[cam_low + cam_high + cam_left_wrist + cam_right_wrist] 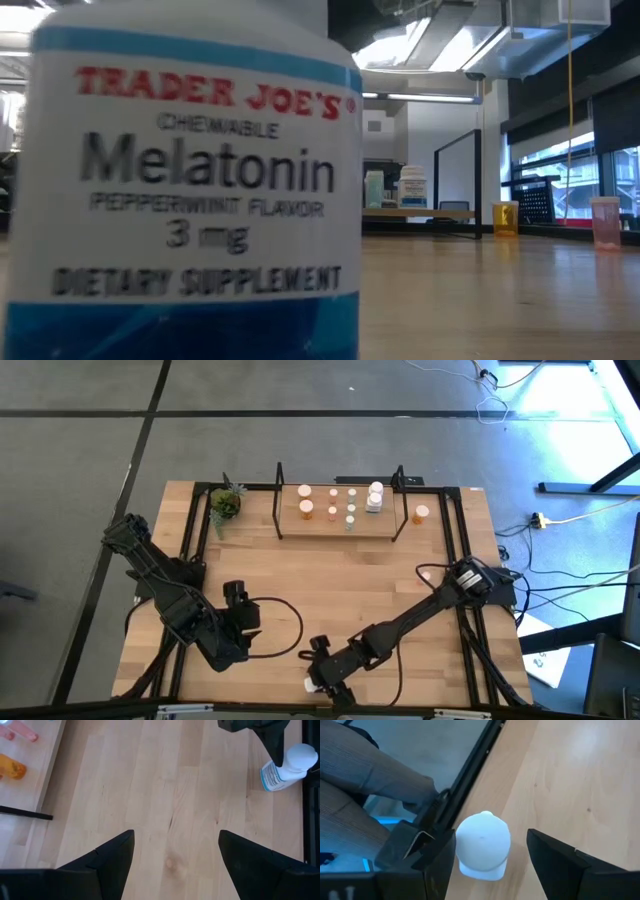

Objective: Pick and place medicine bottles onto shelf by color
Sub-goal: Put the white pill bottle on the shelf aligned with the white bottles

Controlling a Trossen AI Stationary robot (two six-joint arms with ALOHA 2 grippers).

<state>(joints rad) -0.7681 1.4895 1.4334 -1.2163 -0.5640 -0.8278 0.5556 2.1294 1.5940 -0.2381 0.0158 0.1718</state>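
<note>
A white medicine bottle (316,683) with a white cap (482,842) stands upright on its base near the table's near edge; it fills the low view (190,190). My right gripper (492,865) is open, slanting down over it, with one finger on each side of the cap. My left gripper (233,593) hangs open over bare table at the near left (175,855). The shelf (340,528) at the far side carries several orange, pale green and white bottles (333,510). My right gripper has the bottle's cap between its open fingers. One finger (437,865) stands right beside the cap's side (460,845); whether it touches, I cannot tell. The other finger (555,860) is clear of the cap.
One orange bottle (421,514) stands on the table right of the shelf. A small potted plant (225,505) is at the far left. A black frame rail (470,775) runs along the near edge by the bottle; beyond it are a person's trouser legs (365,775).
</note>
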